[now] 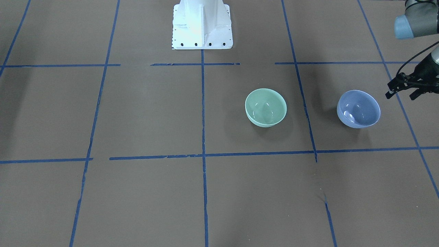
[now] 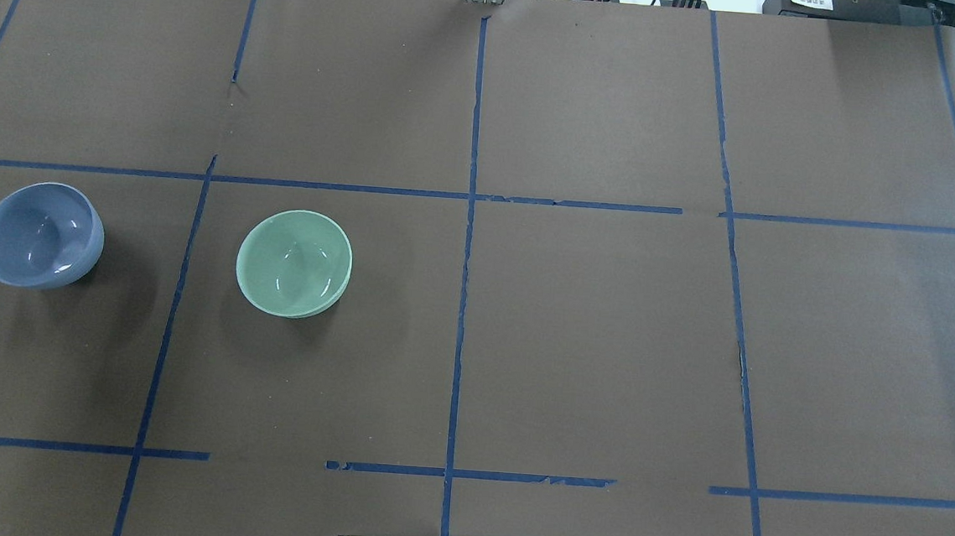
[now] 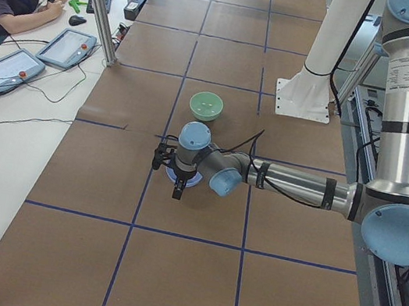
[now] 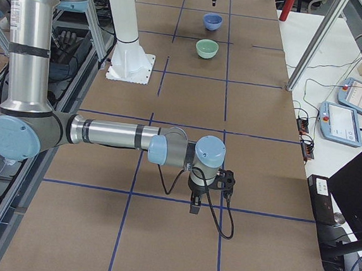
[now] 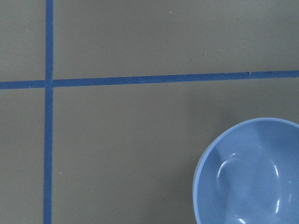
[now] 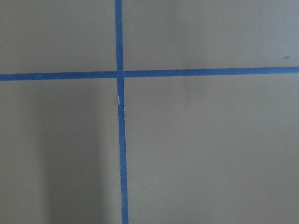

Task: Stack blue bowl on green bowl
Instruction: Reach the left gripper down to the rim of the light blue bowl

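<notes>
Exterior front-facing: left fingers (image 1: 391, 92) apart, beside blue bowl (image 1: 358, 109).

Blue bowl (image 2: 40, 235) left of green bowl (image 2: 294, 263) — apart, both on table (image 2: 606, 353).

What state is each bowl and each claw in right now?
Glossy periwinkle-blue round bowl: upright, empty, on the table, not yet stacked.
Glossy mint-green round bowl: upright, empty, on the table, apart from the blue bowl.
Left claw: open, holding nothing, close beside the blue bowl.
Right claw: far from both bowls; open.
</notes>
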Controlling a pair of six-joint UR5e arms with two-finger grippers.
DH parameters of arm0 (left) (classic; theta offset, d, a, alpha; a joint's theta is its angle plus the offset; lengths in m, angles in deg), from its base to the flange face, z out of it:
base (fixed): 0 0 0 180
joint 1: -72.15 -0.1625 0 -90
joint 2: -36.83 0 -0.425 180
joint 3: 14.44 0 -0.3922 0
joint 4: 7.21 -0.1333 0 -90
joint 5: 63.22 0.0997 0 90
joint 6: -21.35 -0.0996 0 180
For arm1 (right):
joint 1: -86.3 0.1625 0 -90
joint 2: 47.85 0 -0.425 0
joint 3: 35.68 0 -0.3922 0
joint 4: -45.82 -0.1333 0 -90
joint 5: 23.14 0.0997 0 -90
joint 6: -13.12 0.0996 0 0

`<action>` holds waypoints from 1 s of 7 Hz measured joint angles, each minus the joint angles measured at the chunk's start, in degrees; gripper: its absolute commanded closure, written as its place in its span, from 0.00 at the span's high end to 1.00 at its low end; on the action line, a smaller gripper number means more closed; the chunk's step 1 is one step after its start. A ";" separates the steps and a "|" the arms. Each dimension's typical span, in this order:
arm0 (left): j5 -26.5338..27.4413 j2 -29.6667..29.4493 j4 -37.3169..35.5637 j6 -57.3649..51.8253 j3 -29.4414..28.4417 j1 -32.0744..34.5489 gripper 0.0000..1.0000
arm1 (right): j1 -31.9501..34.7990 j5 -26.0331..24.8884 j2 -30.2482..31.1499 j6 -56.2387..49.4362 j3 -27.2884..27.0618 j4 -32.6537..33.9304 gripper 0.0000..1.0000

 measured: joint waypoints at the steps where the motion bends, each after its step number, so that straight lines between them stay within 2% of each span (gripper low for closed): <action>1: 0.91 -1.64 1.06 3.34 -1.72 -1.85 0.99 | 0.00 0.00 0.00 0.01 0.00 0.00 1.00; 2: 2.06 -3.20 1.50 5.25 -3.48 -3.11 0.80 | 0.01 0.00 0.00 -0.03 0.00 0.00 1.00; 3: 3.72 -4.00 1.74 6.05 -4.62 -4.08 0.37 | -0.01 0.00 0.00 -0.05 0.00 0.00 1.00; 4: 4.51 -4.29 1.83 6.39 -5.06 -4.63 0.00 | -0.02 0.00 0.00 -0.05 0.00 0.00 1.00; 7: 4.39 -4.43 1.75 6.73 -5.21 -4.93 0.00 | -0.03 0.00 0.00 -0.04 0.00 0.00 1.00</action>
